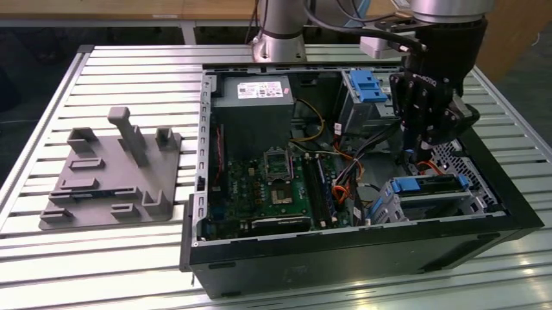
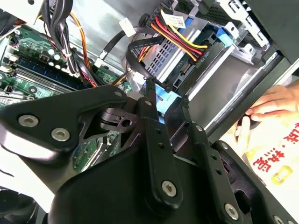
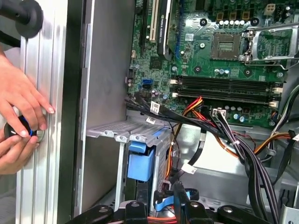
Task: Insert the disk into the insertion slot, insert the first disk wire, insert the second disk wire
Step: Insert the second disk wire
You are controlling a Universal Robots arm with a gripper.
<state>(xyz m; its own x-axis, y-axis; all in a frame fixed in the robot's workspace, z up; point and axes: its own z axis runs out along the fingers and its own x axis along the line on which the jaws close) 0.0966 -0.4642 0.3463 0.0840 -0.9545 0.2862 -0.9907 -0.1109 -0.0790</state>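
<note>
The disk (image 1: 428, 186), silver in a blue carrier, sits inside the insertion slot (image 1: 424, 208), the low grey cage at the exterior view's right of the open computer case. In the second wrist view, a red, yellow and black wire bundle (image 2: 180, 44) runs into the disk's rear edge (image 2: 187, 65). My gripper (image 1: 421, 150) reaches down into the case just behind the disk. Its fingers (image 2: 150, 100) stand about half open, with a flat blue wire (image 2: 167, 100) between them and a black plug at the tip. That blue wire (image 3: 161, 201) also loops at the gripper (image 3: 161, 205) in the first wrist view.
A person's hands (image 3: 18, 107) rest on the table just outside the case wall (image 3: 74, 116). A taller cage with a blue latch (image 1: 366, 87) stands at the back. The motherboard (image 1: 267, 187) and loose cables (image 3: 243, 149) fill the case floor. A grey fixture (image 1: 112, 174) lies on the exterior view's left.
</note>
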